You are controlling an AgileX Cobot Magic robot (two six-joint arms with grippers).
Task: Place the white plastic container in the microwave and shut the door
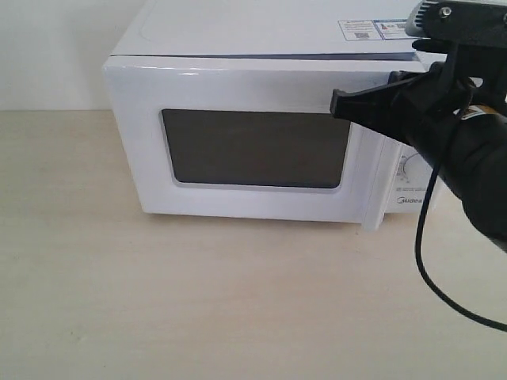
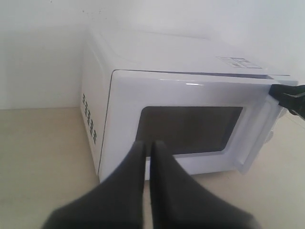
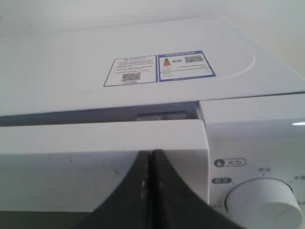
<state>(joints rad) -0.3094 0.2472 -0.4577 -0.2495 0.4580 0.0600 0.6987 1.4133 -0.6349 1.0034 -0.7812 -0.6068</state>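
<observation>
The right gripper (image 1: 339, 103), jaws pinched together and empty, presses the door (image 1: 142, 158) at its 2 o'clock corner to shut the microwave (image 1: 238, 32) (a slit shows). The left gripper (image 2: 148, 145) hangs closed. The white plastic container is unseen, presumably inside.

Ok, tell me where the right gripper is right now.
In the exterior view the right gripper sits on the right, jaws shut, its tip at the upper right corner of the door, above the dial.

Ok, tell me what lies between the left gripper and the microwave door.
Only bare table lies between the left gripper and the door, as far as the left wrist view shows.
</observation>
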